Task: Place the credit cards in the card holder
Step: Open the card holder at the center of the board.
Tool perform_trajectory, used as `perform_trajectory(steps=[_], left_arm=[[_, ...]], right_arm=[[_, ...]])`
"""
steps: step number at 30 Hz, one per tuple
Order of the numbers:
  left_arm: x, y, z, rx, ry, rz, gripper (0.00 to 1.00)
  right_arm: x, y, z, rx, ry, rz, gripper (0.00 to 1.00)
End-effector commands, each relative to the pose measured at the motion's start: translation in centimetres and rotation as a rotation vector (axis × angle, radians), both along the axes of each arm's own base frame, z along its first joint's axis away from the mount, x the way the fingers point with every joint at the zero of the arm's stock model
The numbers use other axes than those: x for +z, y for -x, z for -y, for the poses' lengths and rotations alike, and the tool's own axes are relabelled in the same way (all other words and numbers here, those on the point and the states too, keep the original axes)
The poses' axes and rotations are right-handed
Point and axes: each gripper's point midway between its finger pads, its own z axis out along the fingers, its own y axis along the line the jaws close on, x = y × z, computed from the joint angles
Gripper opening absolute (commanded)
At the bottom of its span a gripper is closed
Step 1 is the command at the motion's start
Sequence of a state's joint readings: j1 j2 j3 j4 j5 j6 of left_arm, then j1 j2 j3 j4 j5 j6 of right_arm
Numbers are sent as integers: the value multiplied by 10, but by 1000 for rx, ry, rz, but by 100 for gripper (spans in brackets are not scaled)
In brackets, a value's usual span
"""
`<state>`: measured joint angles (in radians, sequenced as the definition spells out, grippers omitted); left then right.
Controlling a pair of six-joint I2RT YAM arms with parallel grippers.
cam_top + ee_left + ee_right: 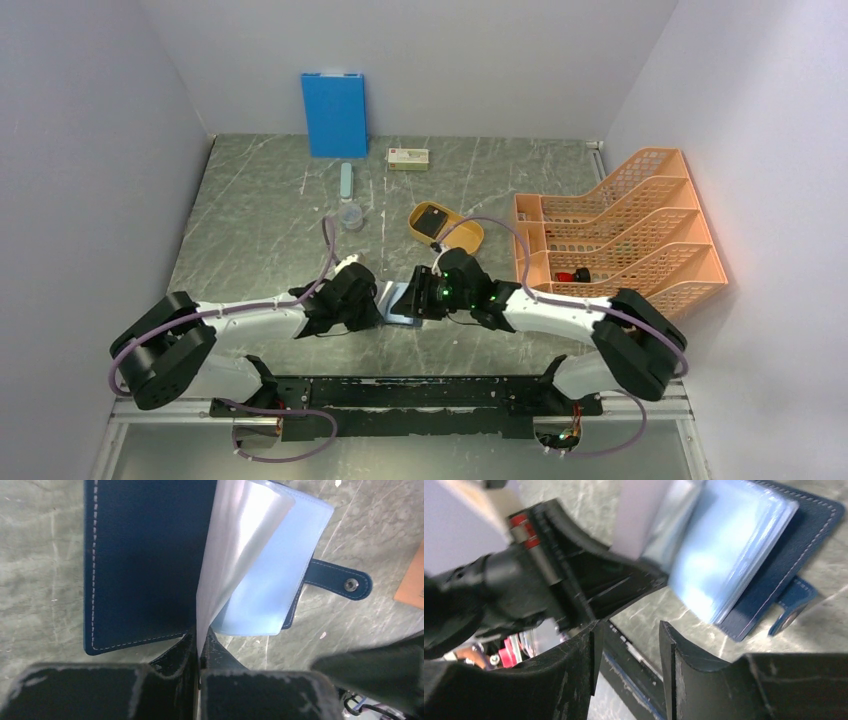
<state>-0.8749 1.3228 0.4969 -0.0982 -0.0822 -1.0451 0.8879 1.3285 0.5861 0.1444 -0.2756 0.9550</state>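
A clear sleeve [235, 545] of the open card holder [140, 565] is pinched upright by the left gripper [199, 652] — the right gripper [626, 645], spread and empty, is set just right of it.

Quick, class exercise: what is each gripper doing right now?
Left gripper: closed on a clear sleeve of the card holder.
Right gripper: open, holding nothing.
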Motion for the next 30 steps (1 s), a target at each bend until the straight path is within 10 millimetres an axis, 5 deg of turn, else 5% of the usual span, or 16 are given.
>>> perform_trajectory(steps=[1,8,17,22,30], left_arm=[[-5,14,8,9,67,-77,5],[-6,17,0,16,39,-83,6],[32,9,-10,5,26,17,43],[66,-1,-7,-10,53,104,43],[107,-19,36,-113,180,188,35]], right_arm=[[-15,-23,-8,-136,-21,-23,47],[-56,-40,-1,-180,105,-45,41],[-83,-38,13,-180,206,-60,32],[-87,-40,12,-166,229,-56,27],[-88,-43,10,-151,247,-44,25]])
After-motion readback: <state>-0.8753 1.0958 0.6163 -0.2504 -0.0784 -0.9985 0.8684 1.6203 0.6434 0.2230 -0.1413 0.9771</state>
